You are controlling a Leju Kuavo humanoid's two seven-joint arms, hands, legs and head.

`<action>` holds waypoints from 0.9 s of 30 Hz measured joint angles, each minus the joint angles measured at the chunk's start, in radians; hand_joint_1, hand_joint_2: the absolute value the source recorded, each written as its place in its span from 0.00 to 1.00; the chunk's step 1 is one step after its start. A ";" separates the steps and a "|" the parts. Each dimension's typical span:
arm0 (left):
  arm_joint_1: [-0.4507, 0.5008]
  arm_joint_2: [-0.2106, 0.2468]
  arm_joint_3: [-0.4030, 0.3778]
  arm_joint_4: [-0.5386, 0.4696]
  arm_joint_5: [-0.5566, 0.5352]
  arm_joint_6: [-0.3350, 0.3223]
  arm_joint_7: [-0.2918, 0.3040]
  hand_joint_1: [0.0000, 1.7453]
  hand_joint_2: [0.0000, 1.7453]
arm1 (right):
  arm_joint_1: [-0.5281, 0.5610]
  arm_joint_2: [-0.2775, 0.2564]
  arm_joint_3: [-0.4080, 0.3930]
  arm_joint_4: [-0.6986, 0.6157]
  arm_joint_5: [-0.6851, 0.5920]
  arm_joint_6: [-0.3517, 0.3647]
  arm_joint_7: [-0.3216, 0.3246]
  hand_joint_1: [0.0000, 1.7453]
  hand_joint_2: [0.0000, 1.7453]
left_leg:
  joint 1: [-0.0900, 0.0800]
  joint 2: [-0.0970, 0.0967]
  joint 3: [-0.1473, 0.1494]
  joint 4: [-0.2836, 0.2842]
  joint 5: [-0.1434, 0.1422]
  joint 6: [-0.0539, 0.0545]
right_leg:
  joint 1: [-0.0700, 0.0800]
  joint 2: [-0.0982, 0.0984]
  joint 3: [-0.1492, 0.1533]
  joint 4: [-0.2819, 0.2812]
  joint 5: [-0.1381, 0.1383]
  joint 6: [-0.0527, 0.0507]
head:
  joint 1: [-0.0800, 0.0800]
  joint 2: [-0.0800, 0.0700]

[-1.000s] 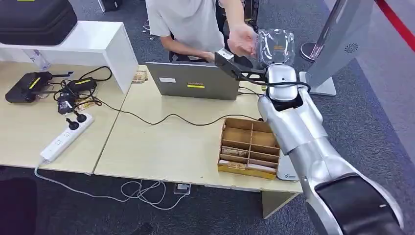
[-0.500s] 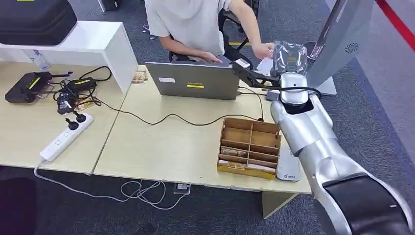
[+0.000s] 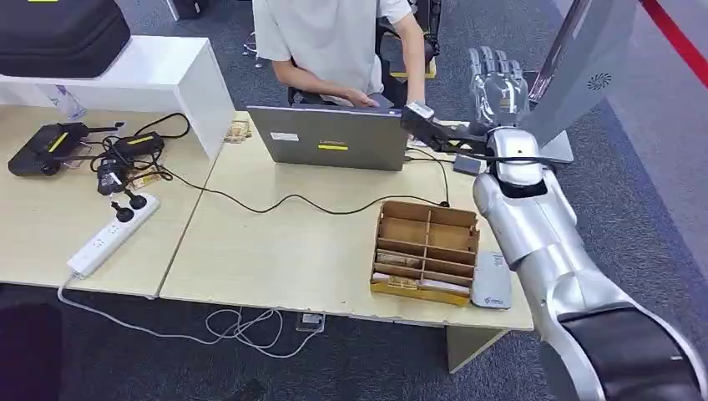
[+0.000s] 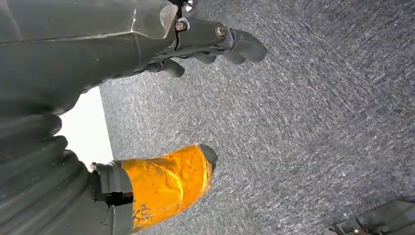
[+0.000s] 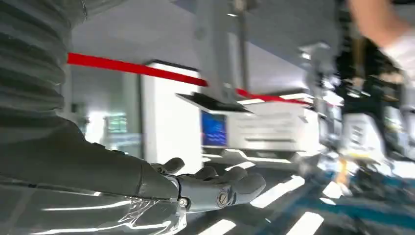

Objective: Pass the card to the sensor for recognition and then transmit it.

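Note:
My right hand (image 3: 495, 83) is raised beyond the table's far right corner, fingers straight up and apart, with nothing in it. In the blurred right wrist view the right hand (image 5: 210, 186) likewise holds nothing. No card lies in my hand or on the table near it. A flat white card reader (image 3: 492, 281) lies at the table's front right, beside a wooden divided box (image 3: 427, 251). My left hand (image 4: 161, 44) hangs over grey carpet, its fingers (image 4: 244, 46) loose and empty, the thumb wrapped in orange tape.
A person (image 3: 326, 38) sits behind an open laptop (image 3: 330, 139) at the table's far edge, one arm down by the laptop. A slanted grey panel on a stand (image 3: 584, 67) rises right of my hand. A cable crosses the table (image 3: 275, 251). A power strip (image 3: 113, 234) lies at the left.
My right arm swung right and its hand opened. The person's hand took a white card from it and drew back, leaving the hand empty.

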 joint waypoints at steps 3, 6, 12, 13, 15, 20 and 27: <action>0.005 0.000 0.000 0.000 0.000 0.008 0.007 0.00 1.00 | 0.038 0.004 -0.008 -0.053 -0.003 -0.021 -0.070 0.00 1.00 | 0.000 0.000 0.000 0.000 0.000 -0.001 | 0.000 0.000 0.000 0.000 0.000 0.000 | 0.000 0.000; 0.007 0.001 0.000 0.000 0.001 0.009 0.008 0.00 1.00 | 0.054 0.008 -0.016 -0.075 -0.004 -0.021 -0.077 0.00 1.00 | 0.000 0.000 0.000 0.000 0.000 -0.001 | 0.000 -0.001 0.000 0.000 0.000 0.000 | 0.001 0.000; 0.010 0.002 0.000 0.000 0.003 0.014 0.016 0.00 1.00 | 0.096 0.009 -0.027 -0.151 -0.004 -0.020 -0.124 0.00 1.00 | 0.000 0.000 0.000 0.000 0.000 -0.001 | 0.000 -0.001 0.000 0.000 0.000 0.000 | 0.000 0.000; 0.010 0.002 0.000 0.000 0.004 0.015 0.017 0.00 1.00 | 0.110 0.009 -0.027 -0.176 -0.005 -0.018 -0.134 0.00 1.00 | 0.000 0.000 0.000 0.000 0.000 -0.001 | 0.000 0.000 0.000 0.000 0.000 0.000 | 0.000 0.000; 0.011 0.002 0.000 0.000 0.006 0.017 0.020 0.00 1.00 | 0.139 0.009 -0.026 -0.225 -0.014 -0.015 -0.150 0.00 1.00 | 0.000 0.000 0.000 0.000 0.000 -0.001 | 0.000 -0.001 0.000 0.000 0.000 0.000 | 0.000 0.000; 0.012 0.005 0.008 0.000 0.014 0.025 0.030 0.00 1.00 | 0.236 -0.003 -0.017 -0.389 -0.068 0.006 -0.202 0.00 1.00 | 0.000 0.000 0.000 0.000 -0.001 -0.001 | 0.000 -0.001 0.000 0.000 -0.001 -0.001 | 0.000 0.000; 0.014 0.006 0.028 0.000 0.030 0.031 0.038 0.00 1.00 | 0.345 -0.038 0.022 -0.583 -0.110 0.024 -0.228 0.00 1.00 | 0.000 0.000 0.000 0.000 -0.002 -0.001 | 0.000 -0.001 0.000 0.000 -0.002 -0.001 | 0.000 0.000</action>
